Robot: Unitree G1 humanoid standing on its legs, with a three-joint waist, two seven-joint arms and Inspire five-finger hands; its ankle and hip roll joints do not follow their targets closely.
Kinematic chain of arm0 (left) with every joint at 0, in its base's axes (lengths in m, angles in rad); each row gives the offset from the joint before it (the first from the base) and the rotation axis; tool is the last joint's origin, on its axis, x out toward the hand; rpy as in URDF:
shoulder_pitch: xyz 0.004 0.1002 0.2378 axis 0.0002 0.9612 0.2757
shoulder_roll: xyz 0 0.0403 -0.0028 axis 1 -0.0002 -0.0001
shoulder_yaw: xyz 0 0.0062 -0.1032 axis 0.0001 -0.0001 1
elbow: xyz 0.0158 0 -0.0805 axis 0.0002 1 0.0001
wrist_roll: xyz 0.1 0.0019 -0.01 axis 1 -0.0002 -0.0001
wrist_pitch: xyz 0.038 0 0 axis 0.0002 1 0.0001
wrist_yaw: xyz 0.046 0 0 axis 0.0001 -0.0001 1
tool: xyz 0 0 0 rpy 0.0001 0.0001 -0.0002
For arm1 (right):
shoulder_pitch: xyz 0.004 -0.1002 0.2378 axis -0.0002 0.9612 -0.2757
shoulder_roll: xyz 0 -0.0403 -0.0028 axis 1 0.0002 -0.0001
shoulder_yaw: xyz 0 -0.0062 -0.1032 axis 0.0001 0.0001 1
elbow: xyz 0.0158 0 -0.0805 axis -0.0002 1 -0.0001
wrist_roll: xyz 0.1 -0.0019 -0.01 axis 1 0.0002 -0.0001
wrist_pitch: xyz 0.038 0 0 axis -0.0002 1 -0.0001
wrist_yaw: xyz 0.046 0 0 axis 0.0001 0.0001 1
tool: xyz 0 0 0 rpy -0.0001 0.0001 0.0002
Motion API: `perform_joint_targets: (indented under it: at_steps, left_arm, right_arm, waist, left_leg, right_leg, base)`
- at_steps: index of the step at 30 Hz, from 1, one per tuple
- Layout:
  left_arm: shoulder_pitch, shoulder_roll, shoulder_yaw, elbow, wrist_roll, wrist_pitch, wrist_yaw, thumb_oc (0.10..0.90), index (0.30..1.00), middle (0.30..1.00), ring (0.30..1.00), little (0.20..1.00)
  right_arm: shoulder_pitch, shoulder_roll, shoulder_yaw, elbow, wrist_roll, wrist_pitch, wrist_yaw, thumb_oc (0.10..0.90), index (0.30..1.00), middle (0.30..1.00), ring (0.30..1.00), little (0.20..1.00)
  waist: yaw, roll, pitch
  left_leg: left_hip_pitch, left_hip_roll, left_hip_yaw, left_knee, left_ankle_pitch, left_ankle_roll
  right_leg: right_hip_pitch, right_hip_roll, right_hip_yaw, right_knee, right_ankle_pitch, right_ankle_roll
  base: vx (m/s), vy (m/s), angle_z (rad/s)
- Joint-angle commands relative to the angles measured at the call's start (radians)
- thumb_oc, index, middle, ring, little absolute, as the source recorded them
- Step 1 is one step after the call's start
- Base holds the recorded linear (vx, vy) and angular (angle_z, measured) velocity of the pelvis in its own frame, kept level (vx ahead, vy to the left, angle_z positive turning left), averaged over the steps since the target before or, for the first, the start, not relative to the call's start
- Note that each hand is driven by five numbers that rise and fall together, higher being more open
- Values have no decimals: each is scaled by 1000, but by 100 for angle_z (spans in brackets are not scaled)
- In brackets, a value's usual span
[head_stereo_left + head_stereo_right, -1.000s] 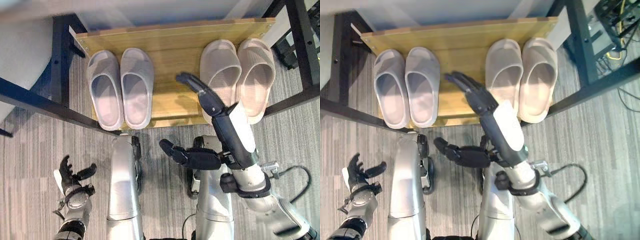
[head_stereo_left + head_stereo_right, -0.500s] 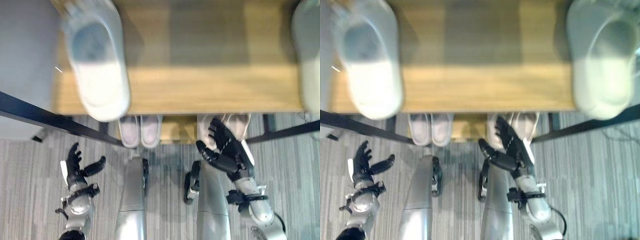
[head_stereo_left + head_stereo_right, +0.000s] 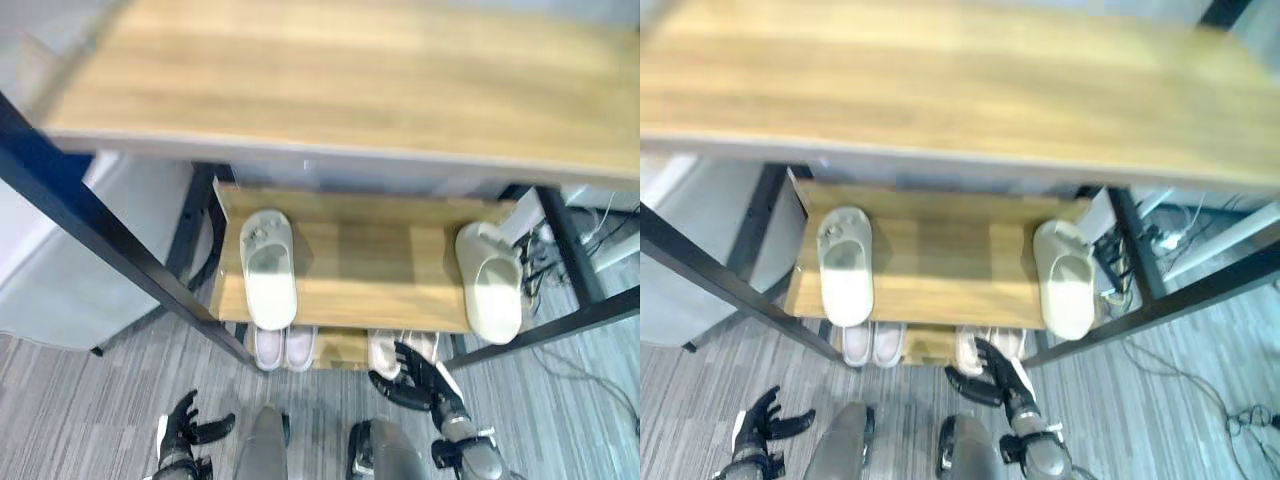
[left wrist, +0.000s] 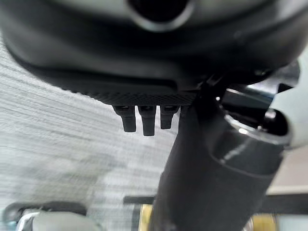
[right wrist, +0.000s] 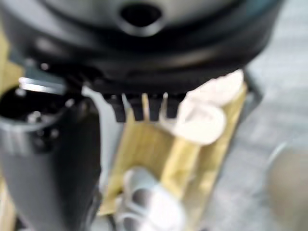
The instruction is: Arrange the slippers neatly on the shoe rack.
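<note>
On the shoe rack (image 3: 340, 270) sit slippers (image 3: 268, 270), well apart from both spread, empty hands: right hand (image 3: 425, 378), left hand (image 3: 185, 432); wrist views seem blurred.

Dark left robot hand (image 3: 180, 428), dark right robot hand (image 3: 424, 380) with white back cover, silver-grey forearms

No legible text, label, number or sign is found in any view. The rack (image 3: 340, 85) boards are plain wood grain, and the slippers (image 3: 268, 275) carry no readable marking.
</note>
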Motion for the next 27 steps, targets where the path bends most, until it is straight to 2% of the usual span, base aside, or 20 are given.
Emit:
perform_joint_targets:
  at_steps: [1, 2, 4, 7, 11, 12, 15, 17, 19, 20, 22, 24, 27]
  left_arm:
    - [-20, -9, -20, 49, 84, -4, -11, 800, 900, 900, 900, 900]
    - [-20, -9, -20, 50, 84, -4, -11, 800, 900, 900, 900, 900]
    - [-27, -27, -18, 117, 108, 23, -15, 800, 900, 900, 900, 900]
    - [-31, -33, -20, 150, 140, 35, -5, 800, 900, 900, 900, 900]
    - [-25, -34, 6, 171, 106, 37, -22, 800, 900, 900, 900, 900]
    - [-24, -35, 4, 176, 115, 37, -23, 800, 900, 900, 900, 900]
    - [-33, -30, -12, 177, 119, 35, -11, 800, 900, 900, 900, 900]
    - [-49, -35, -14, 184, 103, 35, -7, 800, 900, 900, 900, 900]
    - [-64, -42, -22, 190, 91, 33, -11, 800, 900, 900, 900, 900]
    - [-73, -55, -36, 210, 114, 37, -16, 800, 900, 900, 900, 900]
    - [-82, -67, -50, 208, 130, 40, -14, 800, 900, 900, 900, 900]
    - [-97, -78, -81, 216, 162, 51, -18, 800, 900, 900, 900, 900]
    - [-105, -73, -92, 217, 193, 59, -33, 800, 900, 900, 900, 900]
  right_arm:
    - [26, -7, -56, 9, -105, -14, -58, 800, 900, 900, 900, 900]
    - [25, -7, -56, 10, -105, -15, -58, 800, 900, 900, 900, 900]
    - [24, 19, -52, 104, -108, 2, -53, 800, 900, 900, 900, 900]
    - [38, 25, -60, 104, -91, 6, -49, 800, 900, 900, 900, 900]
    - [78, 25, -70, 116, -68, 9, -28, 800, 900, 900, 900, 900]
    - [81, 31, -69, 174, -77, 17, -34, 800, 900, 900, 900, 900]
    - [60, 48, -81, 292, -39, 26, -60, 800, 900, 900, 900, 900]
    - [30, 55, -79, 371, -21, 32, -75, 800, 900, 900, 900, 900]
    - [7, 52, -76, 406, -16, 37, -75, 800, 900, 900, 900, 900]
    - [-8, 49, -77, 454, -20, 43, -75, 800, 900, 900, 900, 900]
    - [-34, 52, -83, 524, -7, 54, -88, 800, 900, 900, 900, 900]
    - [-53, 69, -87, 579, -4, 63, -91, 800, 900, 900, 900, 900]
    - [-63, 82, -96, 607, 18, 68, -79, 800, 900, 900, 900, 900]
  waist:
    - [10, 20, -63]
    - [10, 20, -60]
    - [8, 16, -87]
    - [3, 17, -100]
    - [3, 15, -120]
    - [4, 17, -129]
    - [5, 22, -137]
    - [12, 22, -130]
    - [14, 11, -119]
    - [6, 5, -124]
    - [-1, 19, -126]
    - [-3, 25, -135]
    - [-3, 24, -139]
  left_leg:
    - [94, -9, -29, -185, 128, 18]
    - [100, -9, -29, -190, 130, 18]
    - [196, -10, -10, -311, 163, 9]
    - [258, -10, 0, -390, 189, 3]
    - [328, -12, 6, -485, 230, -5]
    - [357, -6, 12, -541, 258, -10]
    - [370, 7, 10, -602, 304, -24]
    - [350, 4, -19, -586, 334, -35]
    - [341, -40, -56, -548, 297, -27]
    - [354, -82, -45, -525, 246, -13]
    - [385, -113, 13, -527, 200, 2]
    - [412, -140, -25, -604, 207, 13]
    - [427, -136, -7, -638, 214, 25]
  right_leg:
    - [130, -6, -35, -188, 124, 56]
    - [136, -6, -36, -192, 126, 55]
    - [218, 18, -37, -295, 153, 59]
    - [264, 35, -31, -355, 171, 62]
    - [323, 59, -28, -434, 188, 63]
    - [356, 73, -26, -483, 194, 60]
    - [393, 92, -27, -561, 204, 57]
    - [405, 90, -27, -589, 221, 55]
    - [405, 82, -26, -614, 245, 55]
    - [411, 74, -24, -637, 258, 62]
    - [408, 77, -5, -664, 269, 66]
    - [414, 83, 6, -680, 283, 72]
    - [416, 86, 19, -677, 287, 80]
  base:
    - [97, -85, 2]
    - [53, -68, -3]
    - [44, -119, -3]
    - [-5, -110, -9]
    - [-25, -132, -10]
    - [-52, -155, -4]
    - [-86, -136, -8]
    - [-134, -78, 0]
    - [-142, -50, -1]
    - [-116, 6, -2]
    - [-101, 107, -4]
    - [-14, 141, 7]
    - [0, 62, 8]
